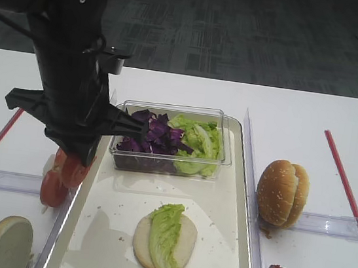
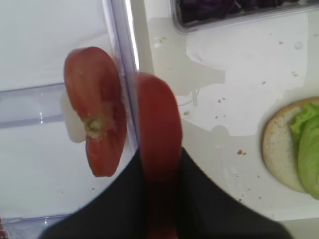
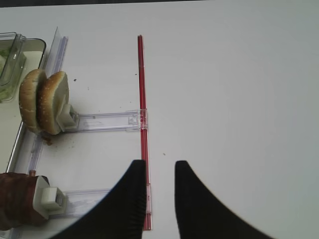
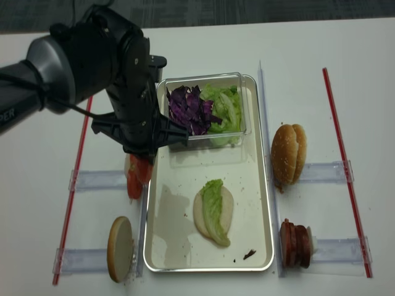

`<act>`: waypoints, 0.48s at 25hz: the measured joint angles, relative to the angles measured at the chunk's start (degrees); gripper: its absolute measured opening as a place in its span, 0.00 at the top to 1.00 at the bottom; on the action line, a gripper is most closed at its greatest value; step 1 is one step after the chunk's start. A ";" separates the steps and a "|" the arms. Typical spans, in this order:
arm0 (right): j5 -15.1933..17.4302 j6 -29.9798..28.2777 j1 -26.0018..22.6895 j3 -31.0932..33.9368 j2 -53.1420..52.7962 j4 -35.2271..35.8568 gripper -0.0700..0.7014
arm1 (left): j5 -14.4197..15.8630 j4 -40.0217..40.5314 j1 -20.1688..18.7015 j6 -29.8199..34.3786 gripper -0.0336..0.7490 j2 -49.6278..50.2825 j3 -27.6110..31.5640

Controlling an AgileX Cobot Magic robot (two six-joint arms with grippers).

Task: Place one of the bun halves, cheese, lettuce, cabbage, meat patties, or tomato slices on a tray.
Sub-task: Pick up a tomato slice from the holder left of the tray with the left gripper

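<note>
Left gripper [image 2: 159,199], jaws clamped on a tomato slice [image 2: 158,149] above the tray's [image 1: 242,182] left rim; right gripper [image 3: 159,172], jaws slightly parted, empty, over the table [image 3: 239,74].

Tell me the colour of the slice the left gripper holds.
Red tomato slice, clearest in the left wrist view.

free: tray [image 4: 162,240] near-left floor | blocked: clear tub [image 4: 207,114] – tray's far end

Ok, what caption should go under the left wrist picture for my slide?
Left gripper shut on a tomato slice at the tray edge, another slice beside it.
</note>
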 joint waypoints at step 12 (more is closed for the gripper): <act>0.00 0.00 0.00 0.00 0.00 0.00 0.66 | 1.25 -0.21 -4.58 -0.91 0.87 -1.15 -0.63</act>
